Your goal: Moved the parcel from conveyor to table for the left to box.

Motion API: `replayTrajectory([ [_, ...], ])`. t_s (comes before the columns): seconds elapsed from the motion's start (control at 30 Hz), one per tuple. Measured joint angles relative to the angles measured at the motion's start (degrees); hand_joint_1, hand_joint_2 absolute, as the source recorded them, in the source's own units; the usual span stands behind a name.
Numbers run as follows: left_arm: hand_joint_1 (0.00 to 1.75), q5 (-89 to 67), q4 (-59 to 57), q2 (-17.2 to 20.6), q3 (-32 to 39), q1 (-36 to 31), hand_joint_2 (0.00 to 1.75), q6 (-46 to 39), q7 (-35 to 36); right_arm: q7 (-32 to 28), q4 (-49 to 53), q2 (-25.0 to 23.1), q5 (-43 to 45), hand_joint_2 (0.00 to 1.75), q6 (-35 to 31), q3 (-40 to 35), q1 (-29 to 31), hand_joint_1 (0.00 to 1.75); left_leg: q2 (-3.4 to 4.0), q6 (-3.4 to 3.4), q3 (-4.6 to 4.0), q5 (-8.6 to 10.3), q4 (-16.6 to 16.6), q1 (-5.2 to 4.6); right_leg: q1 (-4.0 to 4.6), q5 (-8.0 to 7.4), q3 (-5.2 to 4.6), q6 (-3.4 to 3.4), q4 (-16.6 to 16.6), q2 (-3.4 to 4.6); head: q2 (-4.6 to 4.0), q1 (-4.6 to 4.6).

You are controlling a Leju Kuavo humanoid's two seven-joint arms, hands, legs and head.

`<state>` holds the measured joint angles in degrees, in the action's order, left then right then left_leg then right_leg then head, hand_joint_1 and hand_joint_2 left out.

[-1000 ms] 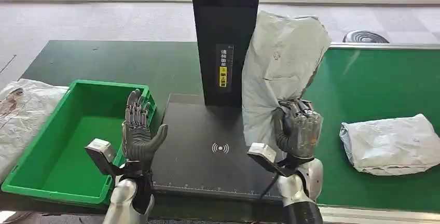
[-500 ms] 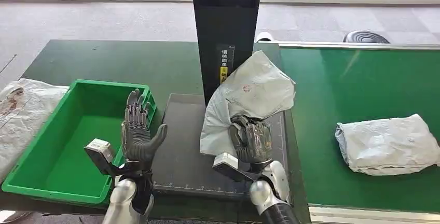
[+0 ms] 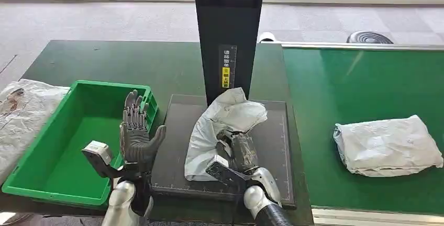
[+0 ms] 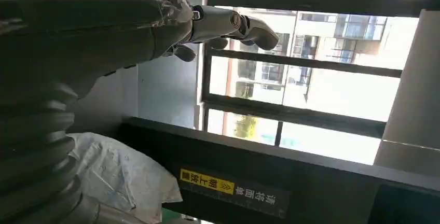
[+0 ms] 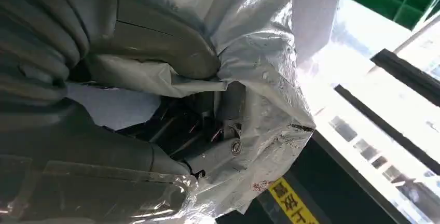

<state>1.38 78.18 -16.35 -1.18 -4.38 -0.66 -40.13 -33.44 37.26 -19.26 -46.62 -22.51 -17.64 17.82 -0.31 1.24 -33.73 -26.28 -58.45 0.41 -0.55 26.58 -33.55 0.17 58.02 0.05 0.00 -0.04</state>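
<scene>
Now my right hand (image 3: 242, 151) grips the grey parcel (image 3: 222, 124), fingers closed around its crumpled lower part, low over the black pad (image 3: 175, 147) in front of the dark post (image 3: 226, 32). Whether the parcel's bottom edge touches the pad I cannot tell, but it sags toward the pad's middle and leans up toward the post. From my right wrist the thumb (image 5: 161, 47) presses into the plastic film and the parcel (image 5: 259, 79) wraps around my fingers. My left hand (image 3: 137, 132) is raised with fingers spread, holding nothing, at the near right corner of the green bin (image 3: 57, 147), which sits on the desk (image 3: 104, 61) just left of the pad. From my left wrist the fingers (image 4: 233, 24) stretch out against the windows, with the parcel (image 4: 119, 175) lying below the post's yellow label (image 4: 207, 181). A second grey parcel (image 3: 386, 145) lies on the green conveyor (image 3: 356, 85) to my right, well apart from the pad. Another wrapped bag (image 3: 21, 111) lies left of the bin.
</scene>
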Motion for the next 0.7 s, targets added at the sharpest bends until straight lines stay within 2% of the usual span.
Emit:
replayTrajectory([
  [0.13, 0.0, -0.1, 0.0, 0.0, 0.0, 0.0, 1.75, 0.1, 0.0, 0.0, -1.8, -0.2, 0.6, 1.75, 2.6, -0.1, 0.6, 1.75, -0.01, 0.0, 0.0, 0.0, 0.0, 0.0, -0.01, 0.0, 0.0, 0.0, 0.0, -0.01, 0.0, 0.0],
  [0.17, 0.0, -0.1, 0.0, 0.0, 0.1, 0.0, 1.75, 0.2, 0.0, 0.0, -2.1, -0.2, 0.8, 1.75, 2.9, -0.2, 0.6, 1.69, -0.01, 0.0, 0.0, 0.0, 0.0, 0.0, -0.01, 0.0, 0.0, 0.0, 0.0, -0.01, 0.0, 0.0],
  [0.2, 0.0, -0.1, 0.0, 0.0, 0.1, 0.0, 1.75, 0.2, 0.0, 0.0, -2.3, -0.2, 0.9, 1.75, 3.1, -0.3, 0.7, 0.0, 0.0, 0.0, 0.0, 0.0, 0.0, 0.0, -0.01, 0.0, 0.0, 0.0, 0.0, 0.0, 0.0, 0.0],
  [0.4, 0.0, -0.1, 0.0, 0.0, 0.1, 0.0, 1.75, 0.1, 0.0, -1.2, -3.5, -0.4, 2.2, 1.75, 4.7, -0.6, 1.1, 0.0, 0.0, 0.0, 0.01, 0.0, 0.0, 0.0, 0.0, 0.0, 0.0, 0.0, 0.0, 0.0, 0.0, 0.0],
  [0.7, 0.0, -0.1, 0.0, 0.0, 0.1, 0.1, 1.75, -0.4, 0.0, -3.2, -3.4, -0.4, 3.9, 1.75, -0.8, -0.6, 0.9, 0.0, -0.01, 0.0, 0.0, 0.0, 0.0, 0.0, -0.01, 0.0, 0.0, 0.0, 0.0, -0.01, 0.0, 0.0],
])
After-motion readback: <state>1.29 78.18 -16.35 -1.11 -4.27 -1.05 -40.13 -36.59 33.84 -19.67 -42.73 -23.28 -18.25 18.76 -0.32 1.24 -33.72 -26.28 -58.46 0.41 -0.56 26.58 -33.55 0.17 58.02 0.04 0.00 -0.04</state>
